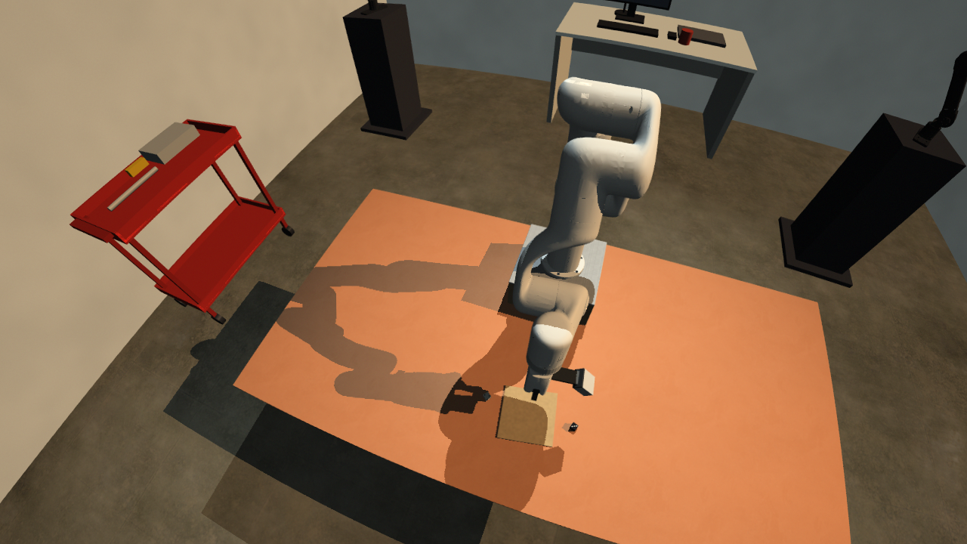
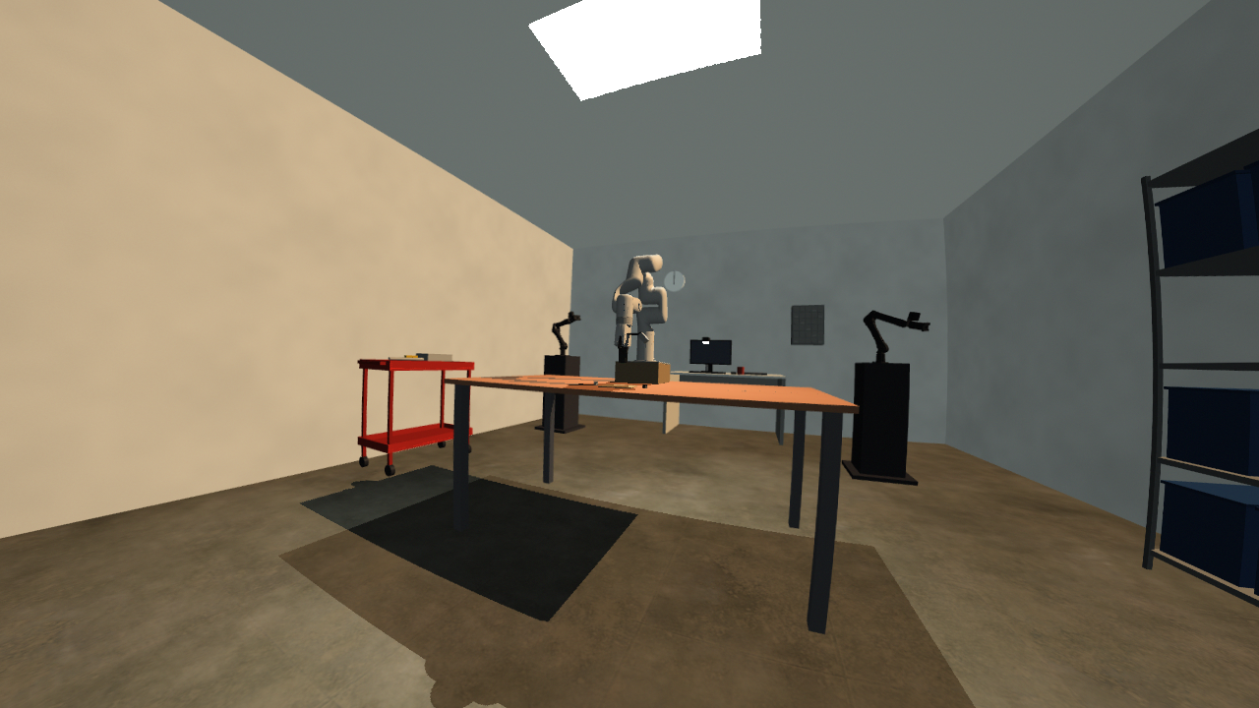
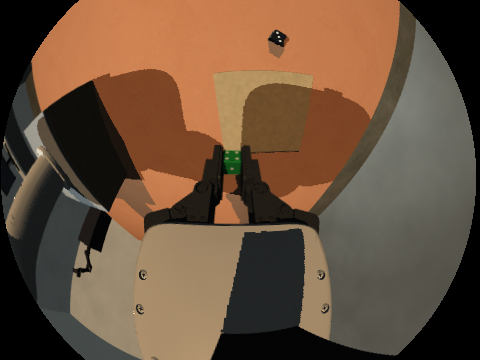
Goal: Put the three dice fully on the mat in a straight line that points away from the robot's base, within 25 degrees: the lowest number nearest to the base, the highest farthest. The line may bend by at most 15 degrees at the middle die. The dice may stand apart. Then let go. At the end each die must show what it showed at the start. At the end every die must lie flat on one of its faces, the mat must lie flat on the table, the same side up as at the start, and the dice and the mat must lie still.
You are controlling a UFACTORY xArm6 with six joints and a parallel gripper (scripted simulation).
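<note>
My gripper (image 3: 232, 157) is shut on a small green die (image 3: 232, 162). It holds the die just above the edge of the tan mat (image 3: 267, 114) that is nearest to the base. In the top view the gripper (image 1: 537, 394) points down at that edge of the mat (image 1: 527, 418). A black die with white pips (image 3: 278, 39) lies on the orange table top beside the mat, off it; it also shows in the overhead view (image 1: 573, 427). A third die is hard to make out in the dark shadow left of the mat (image 1: 483, 394).
The arm's base (image 1: 557, 270) stands on a grey block near the back edge of the orange table. A red cart (image 1: 179, 216) stands left of the table and black pedestals (image 1: 872, 196) stand around it. The table's front edge lies beyond the mat.
</note>
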